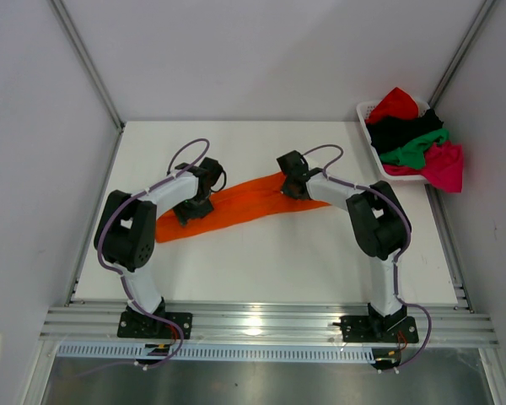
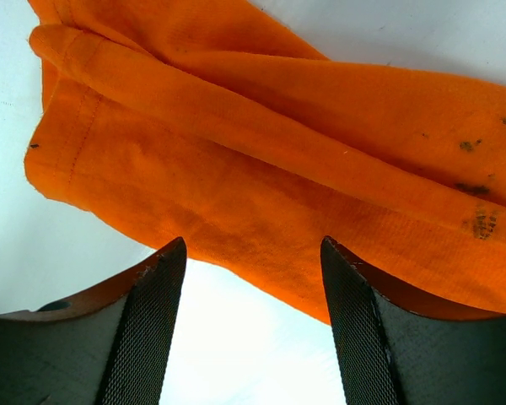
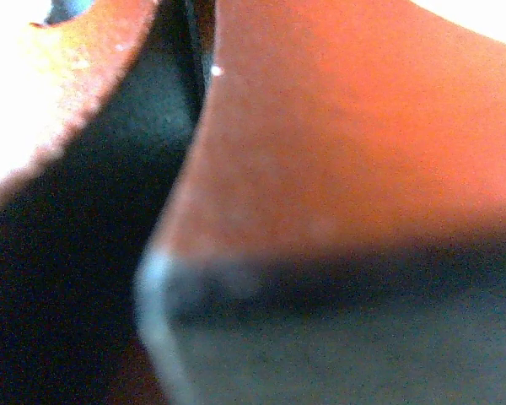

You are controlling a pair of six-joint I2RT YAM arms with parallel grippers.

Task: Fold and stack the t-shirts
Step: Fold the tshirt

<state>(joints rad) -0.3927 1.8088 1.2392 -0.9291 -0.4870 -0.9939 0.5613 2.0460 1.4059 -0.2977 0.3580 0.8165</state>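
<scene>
- Table (image 1: 261,270): the orange shirt (image 1: 244,202) lies stretched in a long band across the middle.
- Basket (image 1: 364,110) (far right corner): the other shirts (image 1: 413,135) are heaped in it, with pink spilling over the rim.
- Left gripper (image 2: 253,249): spread wide and holding nothing, with the shirt's left part just beyond the fingertips.
- Right gripper (image 1: 293,190): fingers closed, down on the shirt's right end. It is too blurred to tell if cloth is pinched.
</scene>
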